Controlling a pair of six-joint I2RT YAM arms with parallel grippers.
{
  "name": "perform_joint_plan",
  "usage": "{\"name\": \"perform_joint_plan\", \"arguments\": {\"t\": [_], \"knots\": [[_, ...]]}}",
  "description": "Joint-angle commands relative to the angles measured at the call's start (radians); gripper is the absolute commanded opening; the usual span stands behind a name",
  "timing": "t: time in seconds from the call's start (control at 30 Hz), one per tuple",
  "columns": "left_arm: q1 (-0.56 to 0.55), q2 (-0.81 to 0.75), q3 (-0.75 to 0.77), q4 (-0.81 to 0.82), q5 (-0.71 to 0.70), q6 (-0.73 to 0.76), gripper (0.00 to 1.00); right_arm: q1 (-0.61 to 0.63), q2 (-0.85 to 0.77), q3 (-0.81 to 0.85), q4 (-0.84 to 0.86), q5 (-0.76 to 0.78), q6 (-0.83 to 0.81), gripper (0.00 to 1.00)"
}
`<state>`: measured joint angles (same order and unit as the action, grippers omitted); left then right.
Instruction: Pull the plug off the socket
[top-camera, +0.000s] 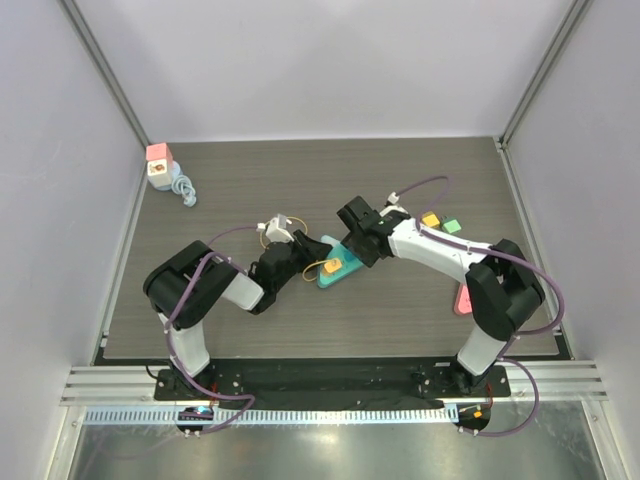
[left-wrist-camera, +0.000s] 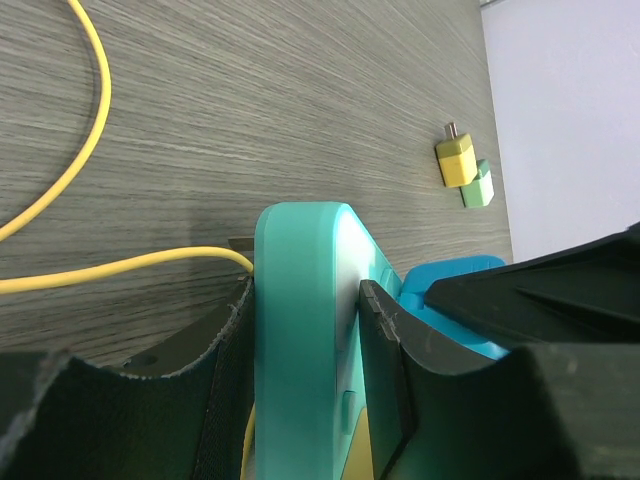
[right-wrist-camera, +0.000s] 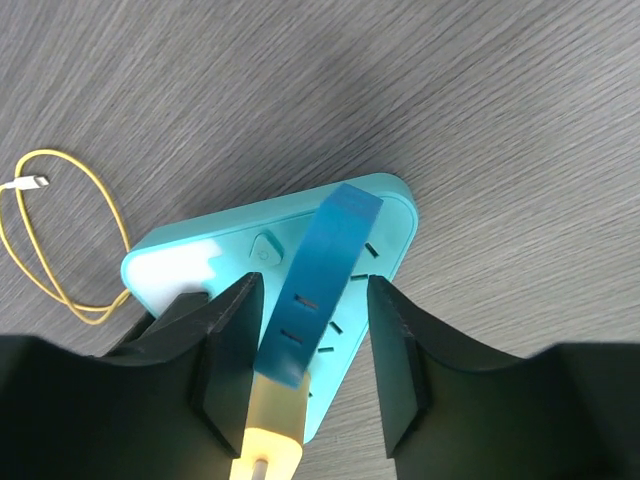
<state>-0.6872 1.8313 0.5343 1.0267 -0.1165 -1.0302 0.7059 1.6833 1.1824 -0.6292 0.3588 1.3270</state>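
The one thing being held was the teal socket (top-camera: 350, 268) (left-wrist-camera: 305, 340) (right-wrist-camera: 200, 260), over the middle of the table (top-camera: 400, 170). The plug (top-camera: 333, 267) (right-wrist-camera: 315, 280) was seated in its face. The socket's long axis ran slantwise in the top view, from near-left to far-right. The plug's long axis rose off that face toward the right wrist camera, its body all blue, with a separate yellow plug, blurred, nearest the lens.

The left gripper (left-wrist-camera: 305, 290) was clamped on the socket's body, with one pad pressed against its face and one against its underside. The right gripper (right-wrist-camera: 312, 290) stood over the socket astride the plug. Its fingers were parted, and a strip of teal showed between each finger and the blue body.

A yellow cable (left-wrist-camera: 130, 262) left the socket's left end and looped away over the wood. Beyond the socket to the right lay a small yellow block (top-camera: 432, 219) (left-wrist-camera: 457, 160), and a green block (top-camera: 452, 226) (left-wrist-camera: 480, 187) sat just beside it. Well away to the socket's far left stood a pink-topped block (top-camera: 159, 153).
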Motion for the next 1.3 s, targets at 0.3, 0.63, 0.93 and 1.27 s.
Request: {"name": "perform_joint_plan", "arguments": {"t": [0.3,0.63,0.93,1.27], "knots": [[-0.002,-0.020,0.003,-0.068,-0.061,0.081,0.00,0.000,0.044,-0.037,0.063,0.017,0.046,0.38],[-0.023,-0.035,0.026,-0.154,-0.110,0.102,0.00,-0.014,0.092,0.016,0.075,-0.009,-0.077,0.16],[-0.026,-0.018,0.093,-0.315,-0.169,0.085,0.00,-0.014,0.043,0.010,0.077,0.037,-0.140,0.01],[-0.092,-0.033,0.170,-0.499,-0.350,0.107,0.00,-0.016,-0.065,-0.063,0.095,0.071,-0.120,0.01]]}}
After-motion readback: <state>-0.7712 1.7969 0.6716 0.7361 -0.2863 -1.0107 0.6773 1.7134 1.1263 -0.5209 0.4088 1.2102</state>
